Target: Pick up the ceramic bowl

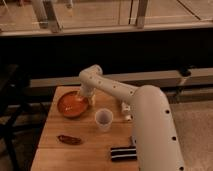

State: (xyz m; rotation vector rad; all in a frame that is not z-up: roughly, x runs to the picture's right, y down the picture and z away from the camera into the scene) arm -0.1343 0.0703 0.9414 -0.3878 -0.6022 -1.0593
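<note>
Claw [83, 98], spread apart, hung over the right rim of the ceramic bowl [71, 105], resting on the surface [87, 137].

This looks like a shared space in an office or public building rather than a home: tall glass panels [95, 12] set between grey metal posts [141, 12] run along the back above a dark wall and a long pale ledge [165, 77], and the floor [196, 125] is plain grey. A small wooden bench [50, 127] carries café-type things, a white cup [103, 119] and the ceramic bowl [69, 106], over whose far rim the robot's jaws hang, spread apart.
</note>
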